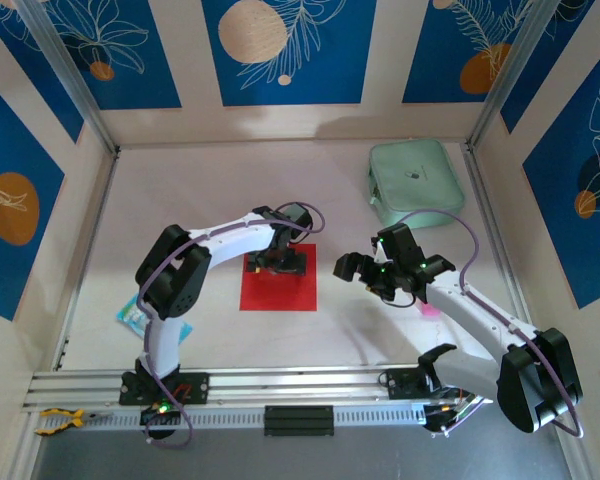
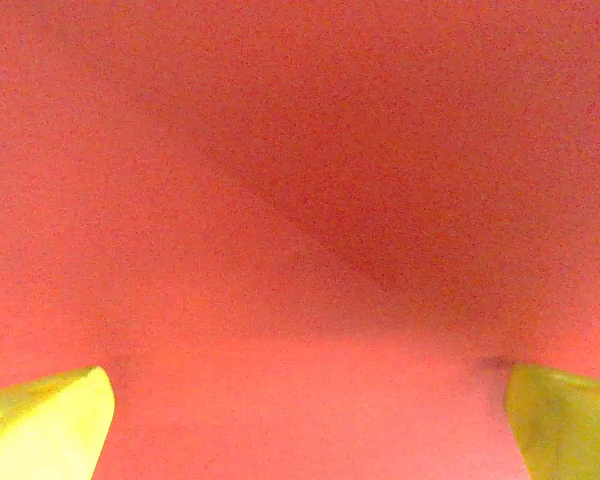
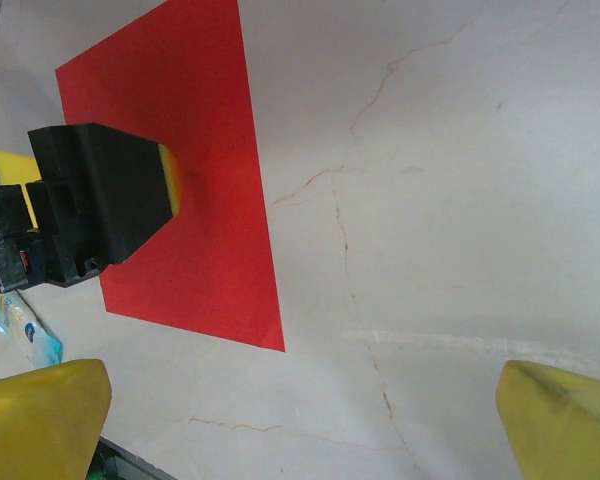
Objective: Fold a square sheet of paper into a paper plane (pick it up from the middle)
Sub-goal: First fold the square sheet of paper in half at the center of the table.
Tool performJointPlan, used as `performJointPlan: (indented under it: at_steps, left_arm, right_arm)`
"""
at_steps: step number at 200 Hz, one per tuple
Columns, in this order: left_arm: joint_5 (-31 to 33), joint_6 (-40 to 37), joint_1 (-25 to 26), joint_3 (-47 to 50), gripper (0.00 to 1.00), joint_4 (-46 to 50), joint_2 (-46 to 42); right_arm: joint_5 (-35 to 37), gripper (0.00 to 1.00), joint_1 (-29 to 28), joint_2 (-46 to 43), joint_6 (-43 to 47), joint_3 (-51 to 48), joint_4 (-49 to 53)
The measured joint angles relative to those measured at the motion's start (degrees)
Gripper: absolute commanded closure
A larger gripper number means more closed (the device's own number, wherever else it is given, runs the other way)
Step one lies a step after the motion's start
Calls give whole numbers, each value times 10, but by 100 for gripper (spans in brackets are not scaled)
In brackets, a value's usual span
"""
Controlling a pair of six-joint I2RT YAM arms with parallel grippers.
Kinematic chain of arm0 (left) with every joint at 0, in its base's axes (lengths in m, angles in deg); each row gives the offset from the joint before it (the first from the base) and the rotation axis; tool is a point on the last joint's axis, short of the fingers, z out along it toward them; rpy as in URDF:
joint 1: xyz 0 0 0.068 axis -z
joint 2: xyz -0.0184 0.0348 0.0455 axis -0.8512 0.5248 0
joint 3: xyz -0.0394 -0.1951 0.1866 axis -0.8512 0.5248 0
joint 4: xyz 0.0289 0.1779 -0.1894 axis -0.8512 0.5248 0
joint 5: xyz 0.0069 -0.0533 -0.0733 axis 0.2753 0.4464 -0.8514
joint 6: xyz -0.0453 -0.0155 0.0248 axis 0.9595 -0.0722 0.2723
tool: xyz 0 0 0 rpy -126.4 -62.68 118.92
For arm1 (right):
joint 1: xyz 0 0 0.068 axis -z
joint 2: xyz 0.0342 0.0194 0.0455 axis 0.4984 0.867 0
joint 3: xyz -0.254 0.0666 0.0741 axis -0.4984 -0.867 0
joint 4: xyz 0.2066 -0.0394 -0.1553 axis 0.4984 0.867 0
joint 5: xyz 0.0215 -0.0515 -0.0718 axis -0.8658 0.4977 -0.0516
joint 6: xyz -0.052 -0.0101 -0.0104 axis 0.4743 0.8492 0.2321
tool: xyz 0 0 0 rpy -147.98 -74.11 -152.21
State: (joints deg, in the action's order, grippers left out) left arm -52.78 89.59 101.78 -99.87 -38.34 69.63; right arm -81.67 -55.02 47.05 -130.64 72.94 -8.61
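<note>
- Fingers (image 2: 42, 420) of the left gripper (image 1: 283, 262) stand wide apart, low over the middle of the square sheet of paper (image 1: 278, 292) — nothing is pinched.
- The sheet lies flat and unfolded near the centre of the counter (image 1: 180, 190).
- The right gripper (image 3: 305, 390) hovers just beside the sheet's right edge, fingers spread, holding nothing.
- By my reading, the step in hand is the first pick-up from the middle; no fold is made yet.
- The next move likely calls for pressing down and closing gently, so the thin paper bunches into a ridge the pads can hold — a flat sheet offers no edge there.
</note>
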Motion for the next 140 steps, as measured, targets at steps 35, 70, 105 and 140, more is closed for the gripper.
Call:
performJointPlan:
  at_steps: [35,70,105,140]
  left_arm:
    - [-8,10,2,0,0,-2,0]
    - [-16,15,3,6,0,-14,2]
    - [-16,17,3,12,1,-22,10]
    - [-16,23,3,13,3,-23,10]
  right_arm:
    - [0,1,0,0,0,0,0]
    - [0,1,0,0,0,0,0]
    - [0,1,0,6,0,0,0]
    - [0,1,0,6,0,0,0]
